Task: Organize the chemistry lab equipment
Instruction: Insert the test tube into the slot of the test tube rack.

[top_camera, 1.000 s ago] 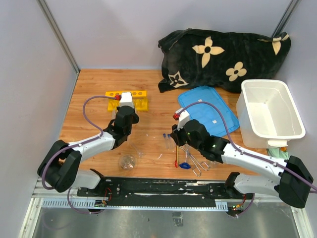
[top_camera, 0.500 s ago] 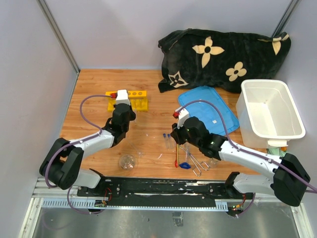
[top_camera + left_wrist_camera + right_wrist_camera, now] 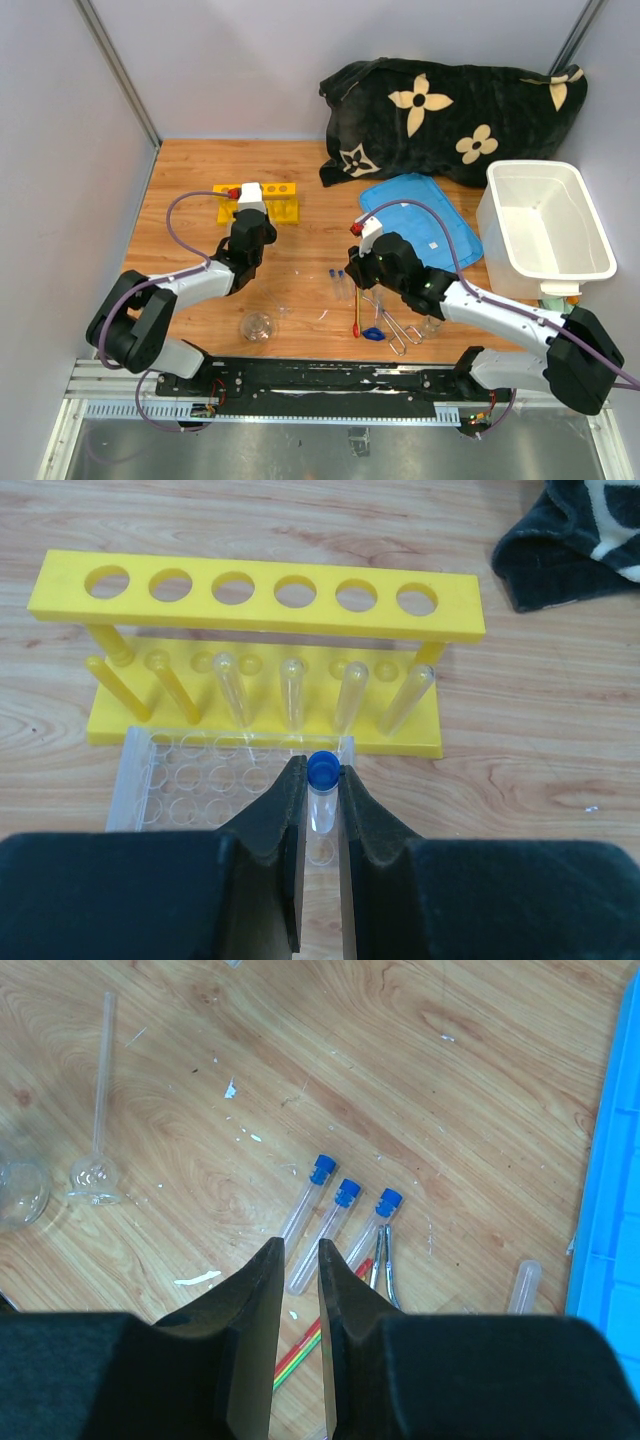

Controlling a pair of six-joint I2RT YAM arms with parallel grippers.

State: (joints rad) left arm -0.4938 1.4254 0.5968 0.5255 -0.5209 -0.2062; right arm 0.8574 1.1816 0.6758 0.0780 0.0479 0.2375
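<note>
L gripper point(image 3: 320, 772) clamps a tube point(image 3: 321, 800) upright, rack point(image 3: 260, 595) near at 12 o'clock; racking step, next needs tube over a free hole. R gripper point(image 3: 298, 1250) slightly parted, empty, 3 tubes point(image 3: 335, 1222) at 1 o'clock

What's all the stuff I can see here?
rack: 1, yellow, back left
rack tubes: 4, clear, on its pegs
tray: 1, clear, before rack
capped tubes: 3, blue-capped, mid-table
bare tube: 1, clear, beside lid
flask and funnel: 1 each, clear, near left
tongs: 1, metal, beside capped tubes
spatula: 1, red, beside tongs
lid: 1, blue, mid-right
tub: 1, white, far right
cloth: 1, black with cream flowers, back
left fingers: black, shut on one blue-capped tube
right fingers: black, open, near capped tubes
</note>
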